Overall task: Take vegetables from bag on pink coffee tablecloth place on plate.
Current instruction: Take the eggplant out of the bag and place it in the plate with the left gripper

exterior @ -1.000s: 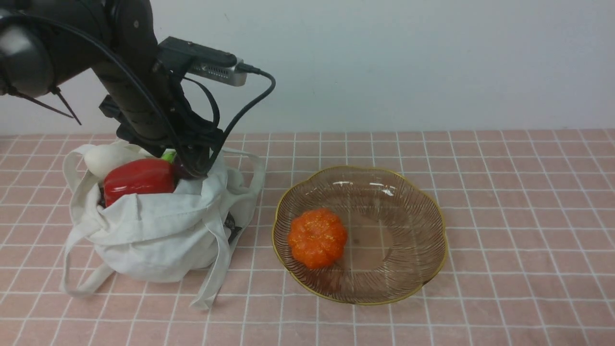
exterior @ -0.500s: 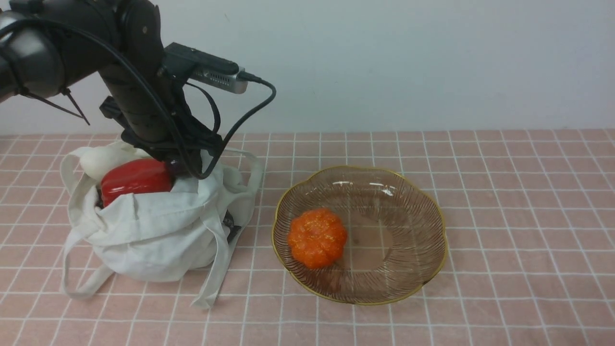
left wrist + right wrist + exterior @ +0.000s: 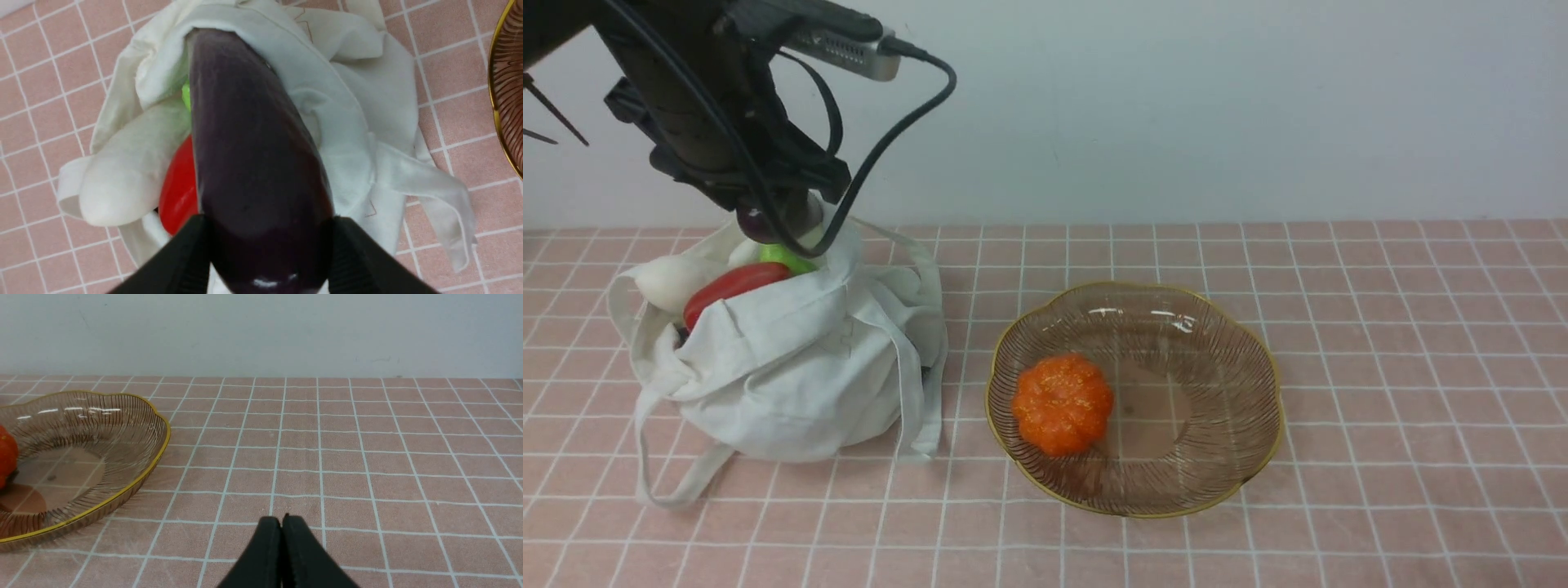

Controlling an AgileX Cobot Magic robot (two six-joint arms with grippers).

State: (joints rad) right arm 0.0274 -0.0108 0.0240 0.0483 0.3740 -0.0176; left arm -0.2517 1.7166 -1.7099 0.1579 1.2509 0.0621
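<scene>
My left gripper (image 3: 768, 214) hangs above the mouth of the off-white bag (image 3: 800, 367), shut on the dark purple eggplant (image 3: 253, 163). The eggplant's far end still reaches into the bag (image 3: 347, 122). In the front view only a small purple patch of the eggplant (image 3: 754, 222) shows under the fingers. A red pepper (image 3: 731, 284), a white radish (image 3: 666, 280) and a green piece (image 3: 784, 257) stick out of the bag. The ribbed glass plate (image 3: 1258, 359) sits to the right on the pink coffee tablecloth (image 3: 1380, 327). My right gripper (image 3: 282, 522) is shut and empty, low over the cloth.
An orange pumpkin-shaped piece (image 3: 1062, 404) lies in the plate's left half. The bag's long straps (image 3: 915, 384) trail onto the cloth toward the plate and the front. A pale wall (image 3: 1176, 106) closes off the back.
My left arm has risen with the eggplant, drawing it up out of the bag. The bag has been tugged leftward and its straps have shifted. The plate has not moved.
</scene>
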